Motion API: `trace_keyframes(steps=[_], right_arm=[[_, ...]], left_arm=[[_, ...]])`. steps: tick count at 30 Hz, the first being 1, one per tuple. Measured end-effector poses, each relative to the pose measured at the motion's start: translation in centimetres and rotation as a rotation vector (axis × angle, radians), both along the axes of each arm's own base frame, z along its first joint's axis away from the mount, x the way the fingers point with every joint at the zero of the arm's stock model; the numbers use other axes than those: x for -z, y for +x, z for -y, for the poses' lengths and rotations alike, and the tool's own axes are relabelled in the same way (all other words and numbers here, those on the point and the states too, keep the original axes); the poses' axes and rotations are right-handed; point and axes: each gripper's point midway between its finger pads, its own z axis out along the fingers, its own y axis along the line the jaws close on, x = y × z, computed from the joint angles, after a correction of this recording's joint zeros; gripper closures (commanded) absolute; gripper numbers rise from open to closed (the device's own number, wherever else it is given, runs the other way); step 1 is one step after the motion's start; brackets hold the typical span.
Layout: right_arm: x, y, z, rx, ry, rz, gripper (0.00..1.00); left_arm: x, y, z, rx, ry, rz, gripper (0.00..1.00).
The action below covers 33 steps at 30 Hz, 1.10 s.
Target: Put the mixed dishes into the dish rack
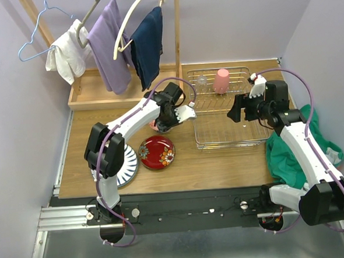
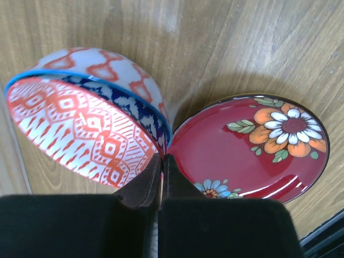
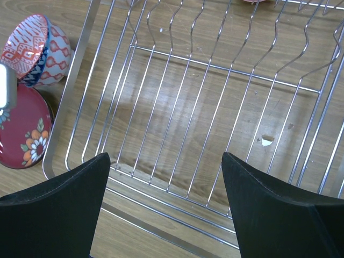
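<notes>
Your left tool (image 2: 162, 161) pinches the red-patterned bowl (image 2: 86, 129) by its rim, with the red floral plate (image 2: 252, 148) just to its right on the counter (image 2: 242, 43). Only the pink cup (image 1: 220, 80) and a clear glass cup stand in the dish rack (image 1: 230, 125), below your spread, empty right tool (image 3: 165, 158). The striped plate (image 1: 130, 169) isn't loaded either.

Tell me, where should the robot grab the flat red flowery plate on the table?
Probably its thin raised rim, on the near side facing the arm bases. The round red floral plate lies flat on the wooden table, so only the rim can be pinched. The white plate with blue stripes crowds its left edge, and the tilted red-patterned bowl its far edge.
</notes>
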Motion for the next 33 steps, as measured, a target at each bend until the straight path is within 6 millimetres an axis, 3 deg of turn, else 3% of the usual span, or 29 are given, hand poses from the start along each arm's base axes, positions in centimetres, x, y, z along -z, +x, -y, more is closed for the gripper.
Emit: trace_keyframes(steps=[14,19,24,26,29,33], right_arm=[[0.4,0.0,0.0,0.005,0.004,-0.004,0.09],[0.4,0.2,0.8,0.038,-0.010,-0.002,0.09],[0.6,0.8,3.5,0.156,-0.074,-0.003,0.05],[0.3,1.2,5.2,0.234,-0.110,0.002,0.04],[-0.7,1.7,8.1,0.364,-0.168,0.019,0.02],[-2.1,2.1,12.2,0.531,-0.241,0.043,0.01]], left_arm=[[-4.6,1.2,1.5,-0.019,-0.059,0.057,1.00],[-8.7,1.2,2.8,-0.018,-0.115,0.082,1.00],[-18.9,1.2,6.9,0.022,-0.339,0.210,1.00],[-21.7,0.3,8.5,0.050,-0.432,0.228,1.00],[-22.8,-1.9,10.5,0.086,-0.527,0.166,1.00],[-21.2,-5.0,14.1,0.132,-0.604,-0.022,1.00]])
